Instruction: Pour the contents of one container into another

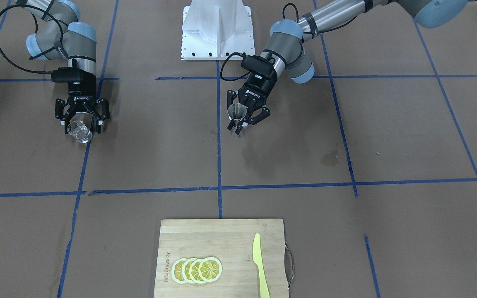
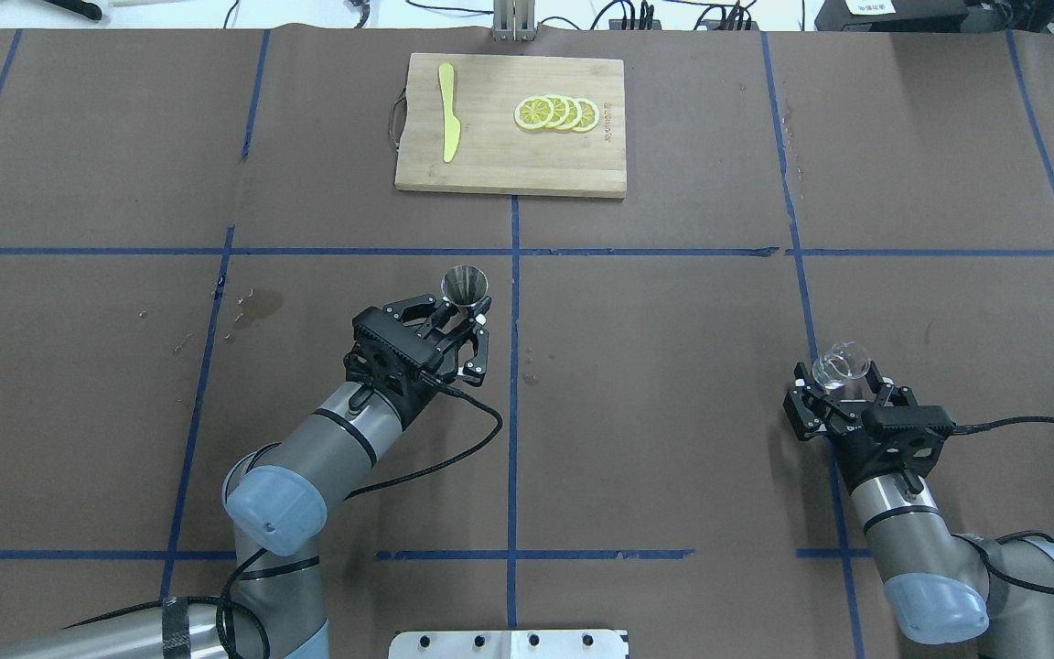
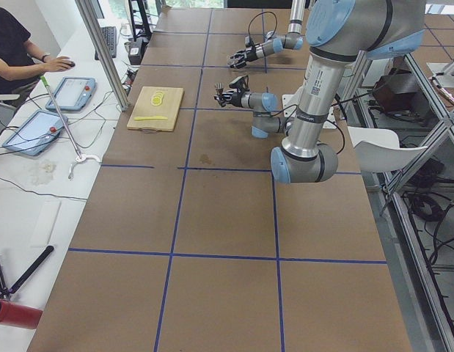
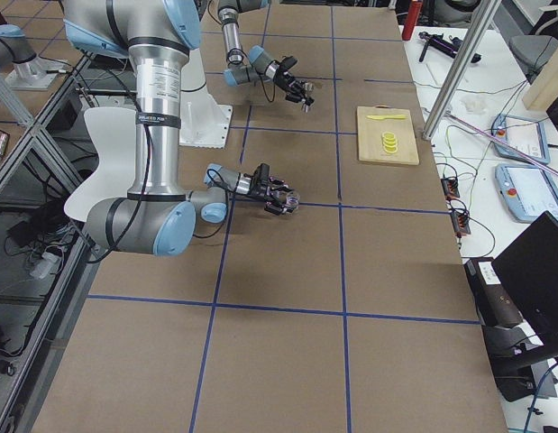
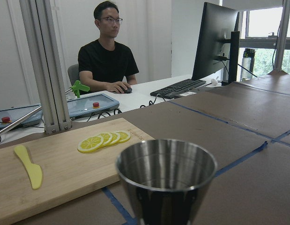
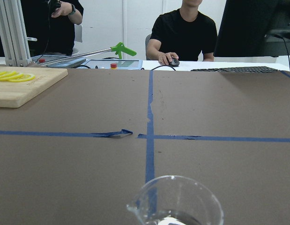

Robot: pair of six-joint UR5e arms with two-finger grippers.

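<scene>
The steel jigger is held upright in the air with its open cone up, over the middle of the table. My left gripper is shut on its lower part. In the left wrist view its upper cone fills the bottom centre and looks empty. From the front, the jigger sits between the left gripper's fingers. The clear glass cup is off to the right with my right gripper open around it. Its rim and spout show at the bottom of the right wrist view. The two containers are far apart.
A wooden cutting board lies at the far middle of the table, with lemon slices and a yellow knife on it. A wet stain marks the brown paper left of the jigger. People sit at desks beyond the far edge.
</scene>
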